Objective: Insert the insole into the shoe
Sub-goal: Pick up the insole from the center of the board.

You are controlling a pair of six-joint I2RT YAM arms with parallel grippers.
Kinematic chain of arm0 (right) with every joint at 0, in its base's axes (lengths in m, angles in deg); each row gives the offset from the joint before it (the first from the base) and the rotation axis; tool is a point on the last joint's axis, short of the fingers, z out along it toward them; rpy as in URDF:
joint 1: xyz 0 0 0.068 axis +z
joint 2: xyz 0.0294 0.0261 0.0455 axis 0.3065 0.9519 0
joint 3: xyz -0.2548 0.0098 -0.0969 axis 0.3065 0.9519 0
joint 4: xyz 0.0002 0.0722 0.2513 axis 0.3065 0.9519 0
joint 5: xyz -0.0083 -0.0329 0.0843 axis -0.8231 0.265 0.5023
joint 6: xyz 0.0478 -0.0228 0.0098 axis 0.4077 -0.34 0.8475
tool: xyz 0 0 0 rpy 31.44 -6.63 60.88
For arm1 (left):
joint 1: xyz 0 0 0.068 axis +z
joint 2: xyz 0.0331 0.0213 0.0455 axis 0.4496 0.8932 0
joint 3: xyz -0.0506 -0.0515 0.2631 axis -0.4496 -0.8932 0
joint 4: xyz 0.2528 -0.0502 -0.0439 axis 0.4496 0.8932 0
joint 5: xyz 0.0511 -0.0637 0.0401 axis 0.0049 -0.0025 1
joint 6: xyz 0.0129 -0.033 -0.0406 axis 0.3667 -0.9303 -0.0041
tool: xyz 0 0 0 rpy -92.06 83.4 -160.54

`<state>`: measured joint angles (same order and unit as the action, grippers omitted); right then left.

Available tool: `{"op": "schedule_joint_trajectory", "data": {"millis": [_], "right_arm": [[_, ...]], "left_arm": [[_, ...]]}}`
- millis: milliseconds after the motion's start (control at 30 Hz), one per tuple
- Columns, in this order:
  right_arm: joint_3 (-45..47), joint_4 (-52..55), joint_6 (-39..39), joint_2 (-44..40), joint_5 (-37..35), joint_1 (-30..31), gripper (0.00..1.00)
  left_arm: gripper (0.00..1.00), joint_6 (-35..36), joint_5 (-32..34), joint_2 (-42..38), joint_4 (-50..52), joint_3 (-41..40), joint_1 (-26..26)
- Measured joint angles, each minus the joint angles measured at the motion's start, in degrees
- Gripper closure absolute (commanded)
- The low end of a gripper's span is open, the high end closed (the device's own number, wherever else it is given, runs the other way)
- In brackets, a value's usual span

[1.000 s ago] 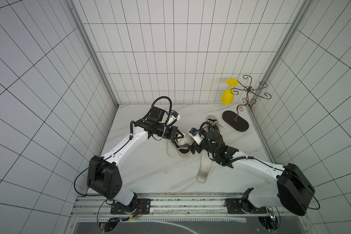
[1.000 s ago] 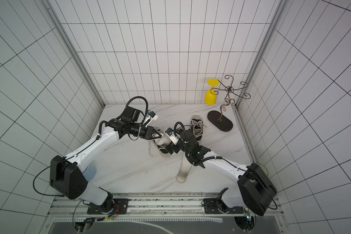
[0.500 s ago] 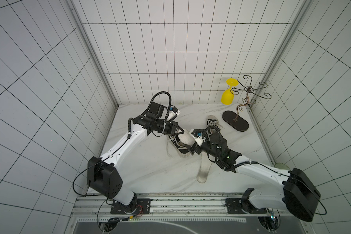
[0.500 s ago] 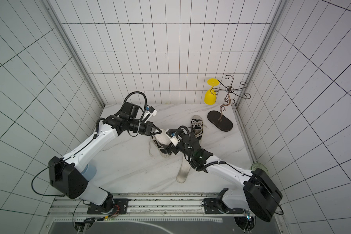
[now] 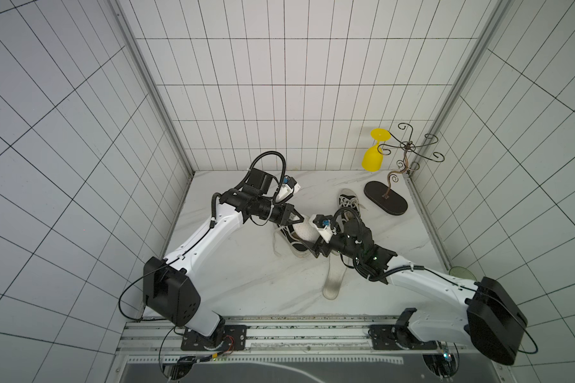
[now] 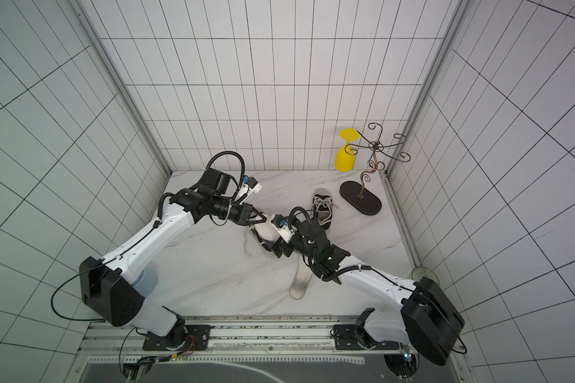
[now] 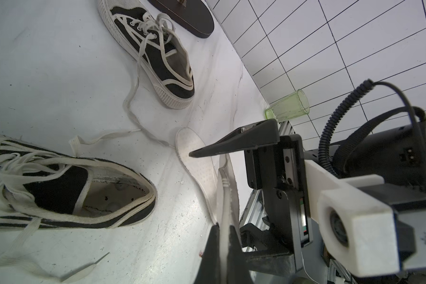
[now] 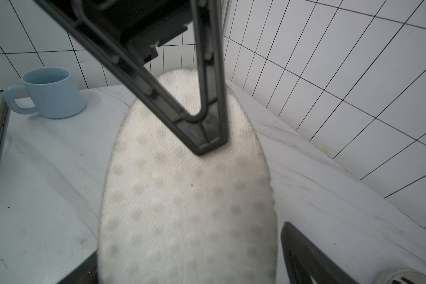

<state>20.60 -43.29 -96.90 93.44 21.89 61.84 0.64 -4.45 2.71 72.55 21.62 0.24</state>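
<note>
In the wrist view my right tool (image 5: 315,252) shows only two cut-off fingers (image 8: 303,253), apart, astride the insole (image 8: 187,196); whether they touch it is unclear. My left tool (image 7: 223,228) is clamped on the insole's edge, by the shoe (image 7: 89,186) mid-desk (image 5: 239,265). Both arms reach inward, the fingers well above the desk.
</note>
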Motion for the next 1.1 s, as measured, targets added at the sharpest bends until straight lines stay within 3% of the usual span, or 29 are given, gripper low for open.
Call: {"op": "schedule_joint_trajectory", "data": {"millis": [567,767,967,1100], "right_arm": [[0.0,1.95,1.75,-1.03,2.58,-0.02,0.41],[0.0,2.4,1.75,-1.38,2.6,-0.02,0.38],[0.0,3.58,0.79,-1.38,2.54,-0.02,0.25],[0.0,5.57,0.24,-1.38,2.49,-0.02,0.32]], "left_arm": [[1.0,0.17,0.13,-0.59,-0.46,-0.46,0.83],[1.0,-0.83,0.17,-0.59,-1.16,-1.03,1.62],[1.0,-1.99,-0.9,-0.57,-1.55,-1.2,2.99],[1.0,-2.43,-1.29,-0.52,-2.12,-1.2,3.58]]}}
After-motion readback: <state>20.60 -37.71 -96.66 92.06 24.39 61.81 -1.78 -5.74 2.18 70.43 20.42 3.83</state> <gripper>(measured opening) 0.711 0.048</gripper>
